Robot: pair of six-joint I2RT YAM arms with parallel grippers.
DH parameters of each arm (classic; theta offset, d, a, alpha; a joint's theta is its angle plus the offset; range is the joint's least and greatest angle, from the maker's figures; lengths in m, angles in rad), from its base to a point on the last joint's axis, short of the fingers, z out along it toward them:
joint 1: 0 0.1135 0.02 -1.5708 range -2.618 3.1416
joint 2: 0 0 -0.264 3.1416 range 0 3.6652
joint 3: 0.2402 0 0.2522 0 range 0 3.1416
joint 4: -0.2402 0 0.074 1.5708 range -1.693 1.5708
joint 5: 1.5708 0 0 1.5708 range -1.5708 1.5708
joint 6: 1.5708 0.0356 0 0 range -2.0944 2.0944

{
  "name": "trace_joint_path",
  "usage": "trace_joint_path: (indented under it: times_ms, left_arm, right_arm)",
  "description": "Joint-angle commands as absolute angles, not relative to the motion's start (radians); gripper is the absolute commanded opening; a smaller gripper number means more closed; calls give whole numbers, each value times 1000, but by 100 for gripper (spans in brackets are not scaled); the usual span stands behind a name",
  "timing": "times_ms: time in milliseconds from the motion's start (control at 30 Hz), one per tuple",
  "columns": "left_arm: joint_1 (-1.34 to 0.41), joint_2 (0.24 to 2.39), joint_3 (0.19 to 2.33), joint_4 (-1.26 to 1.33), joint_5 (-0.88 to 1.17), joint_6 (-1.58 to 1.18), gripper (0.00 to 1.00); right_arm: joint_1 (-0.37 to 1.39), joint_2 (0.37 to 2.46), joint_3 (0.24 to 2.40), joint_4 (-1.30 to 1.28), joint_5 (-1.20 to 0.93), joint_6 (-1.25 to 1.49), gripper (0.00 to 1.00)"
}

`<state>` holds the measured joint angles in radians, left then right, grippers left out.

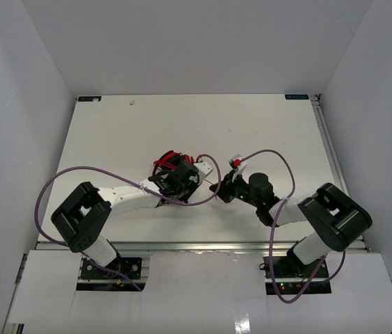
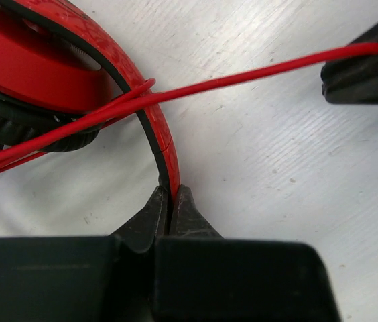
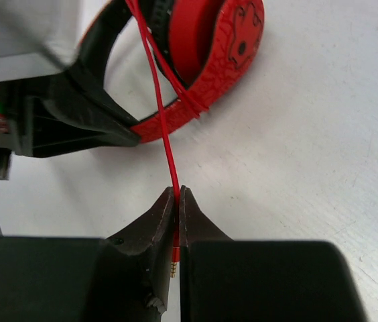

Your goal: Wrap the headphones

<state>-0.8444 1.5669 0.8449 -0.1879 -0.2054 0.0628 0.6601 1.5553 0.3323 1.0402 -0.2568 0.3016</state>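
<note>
Headphones (image 3: pixel 206 33) red, black crackle lines; cord (image 3: pixel 164 144) red; table (image 3: pixel 309 168) white.

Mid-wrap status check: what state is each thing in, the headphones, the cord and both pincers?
left pincer: shut on the headphones at the headband.
right pincer: shut on the cord, just above its plug.
headphones: gripped by the headband, cord crossing it.
cord: taut from headband to right pincer.

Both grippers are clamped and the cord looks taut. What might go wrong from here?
1. The right gripper pinches the cord with its tips alone, just above the plug; more pull may slip it free and slacken the winding.
2. The left gripper holds the thin headband only by its tips; cord tension might twist the headphones loose.
</note>
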Motion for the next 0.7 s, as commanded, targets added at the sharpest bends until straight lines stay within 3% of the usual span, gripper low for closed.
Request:
trace_joint_path:
  times_ms: [0, 200, 467, 667]
  left_arm:
    - [-836, 1519, 898, -173, -197, 25, 0]
    - [-828, 1452, 900, -165, -134, 8, 0]
    - [-761, 1243, 829, -11, 236, -139, 0]
    - [-750, 1186, 882, 59, 370, -248, 0]
  right_arm:
    - [676, 1444, 296, 987, -217, 249, 8]
    - [676, 1396, 283, 960, -165, 246, 8]
    - [676, 1359, 322, 875, -118, 241, 8]
    - [676, 1239, 344, 769, -77, 231, 8]
